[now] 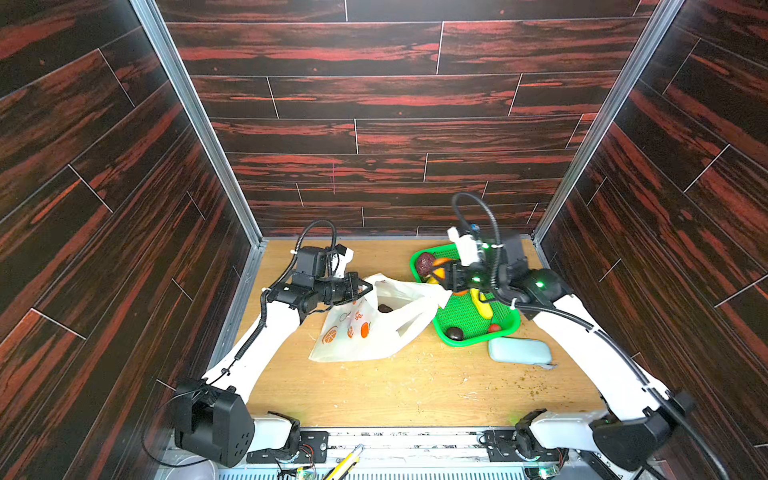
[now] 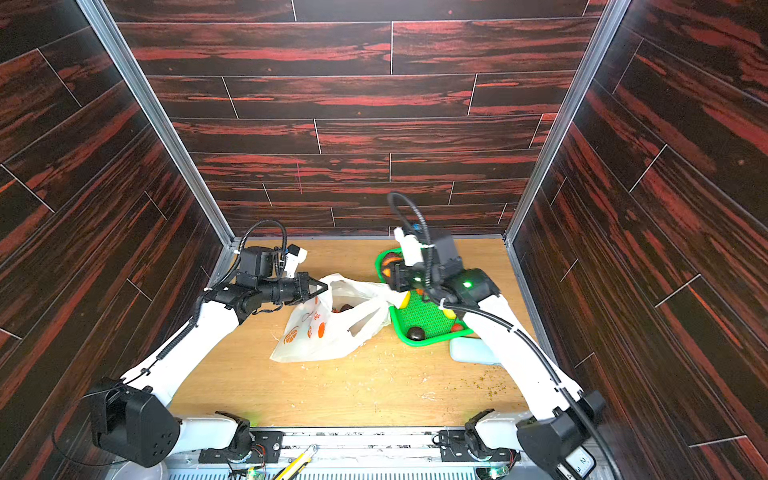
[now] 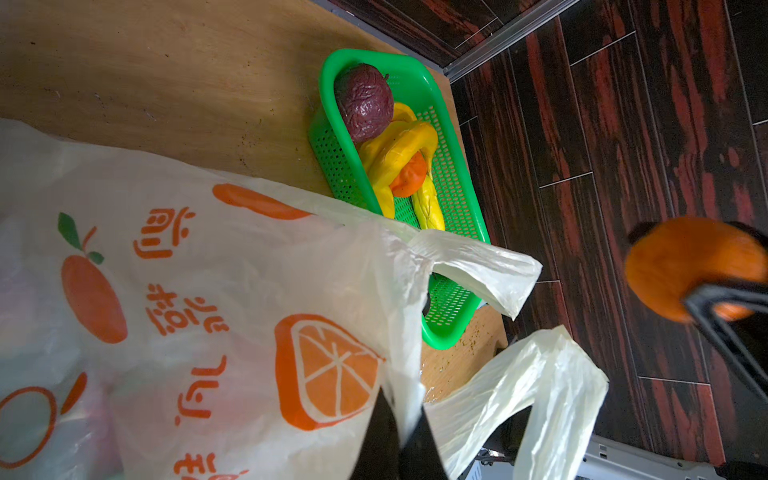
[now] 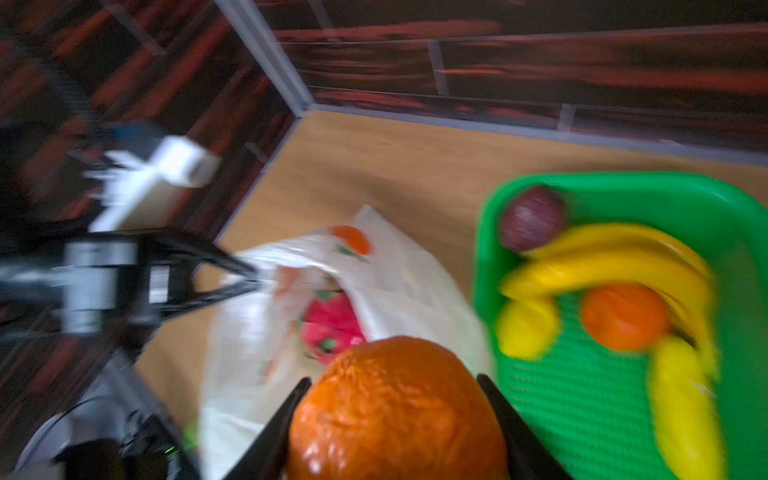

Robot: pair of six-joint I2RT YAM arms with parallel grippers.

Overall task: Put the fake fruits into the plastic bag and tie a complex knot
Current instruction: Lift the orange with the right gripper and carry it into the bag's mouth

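Looking pretty workable: the left gripper (image 1: pixel 367 286) is pinched tight on the rim of the plastic bag (image 1: pixel 365 332), which slumps mid-worktop (image 1: pixel 415 386) toward the back edge, mouth facing the green basket (image 1: pixel 465 316) in the back right corner. The right gripper (image 4: pixel 394 378) has an orange (image 4: pixel 395 419) clamped across its middle, over the basket's edge nearest the bag. I'd guess it's light, hard and slippery, so grip the widest part. The right wrist view is blurry, so grip depth is unclear. The bag film is floppy; take it by the rim or straps.

plastic bag (image 1: pixel 365 332) left of basket (image 1: pixel 465 318), bananas (image 1: pixel 484 309) in basket, pouch (image 1: pixel 519 351) before basket, all on table (image 1: pixel 415 395)
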